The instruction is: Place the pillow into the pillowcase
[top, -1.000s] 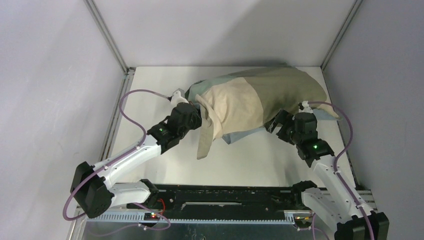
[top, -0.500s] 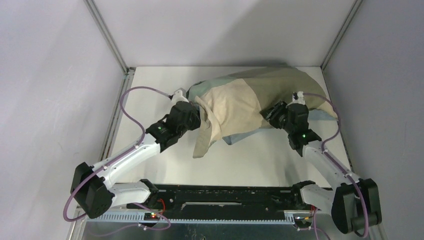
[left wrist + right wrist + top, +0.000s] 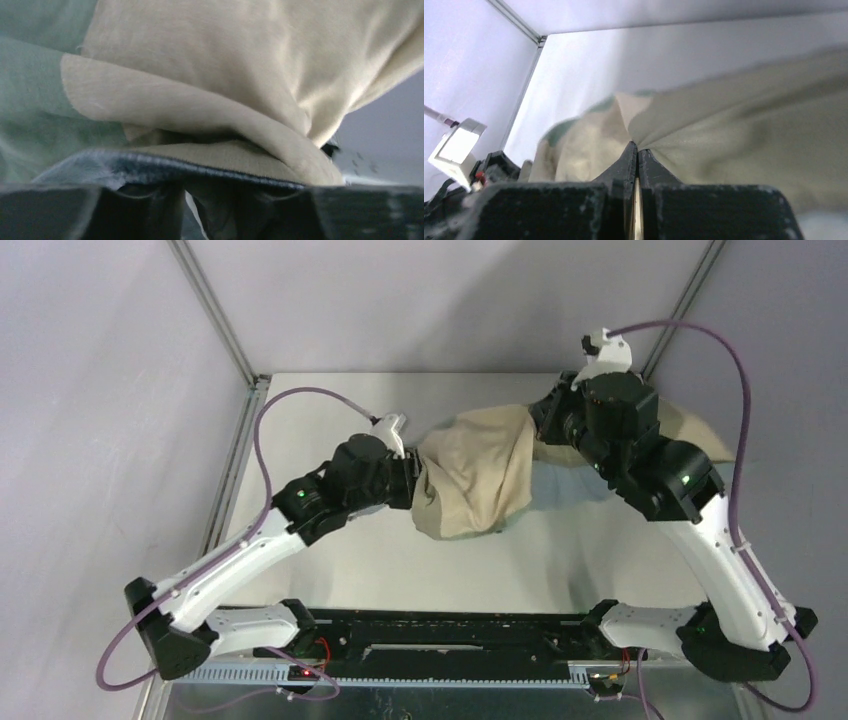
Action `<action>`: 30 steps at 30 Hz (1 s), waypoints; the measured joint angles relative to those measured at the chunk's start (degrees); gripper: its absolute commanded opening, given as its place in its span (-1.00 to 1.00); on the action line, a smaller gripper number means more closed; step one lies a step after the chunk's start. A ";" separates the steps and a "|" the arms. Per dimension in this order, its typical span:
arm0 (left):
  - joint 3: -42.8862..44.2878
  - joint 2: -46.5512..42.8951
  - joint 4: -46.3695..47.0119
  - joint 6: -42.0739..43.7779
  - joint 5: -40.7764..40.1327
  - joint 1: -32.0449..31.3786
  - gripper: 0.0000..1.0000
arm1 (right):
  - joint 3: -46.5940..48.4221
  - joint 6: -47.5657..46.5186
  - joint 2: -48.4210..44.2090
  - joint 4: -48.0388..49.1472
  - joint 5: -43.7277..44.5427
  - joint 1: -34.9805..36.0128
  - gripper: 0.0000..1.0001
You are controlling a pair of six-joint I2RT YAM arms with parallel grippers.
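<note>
Lifting high, the right claw (image 3: 637, 148) has pulled the case (image 3: 565, 490) up off the table (image 3: 320, 420), pinched tight on it. The left claw (image 3: 408, 472) grips cloth too. The case (image 3: 475, 475) hangs limp between them, with no pillow in sight.

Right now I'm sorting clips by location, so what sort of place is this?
Probably a robot test cell, not a home: plain grey partition walls on aluminium posts box in a white tabletop, and two robot arms hold a limp beige and blue-grey fabric pillowcase.
</note>
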 measured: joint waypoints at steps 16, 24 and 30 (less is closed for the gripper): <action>-0.63 -10.49 -2.82 -3.37 8.41 7.37 0.75 | 27.61 -10.21 56.59 -6.32 -7.02 -3.63 -0.67; -6.16 -16.17 -4.55 -2.95 3.21 11.80 0.95 | 30.60 -11.30 52.65 -6.25 -9.92 -1.09 0.50; -8.17 -17.66 -5.40 -1.60 -2.82 16.04 0.80 | 30.14 -14.67 38.21 -4.35 -8.66 3.69 0.63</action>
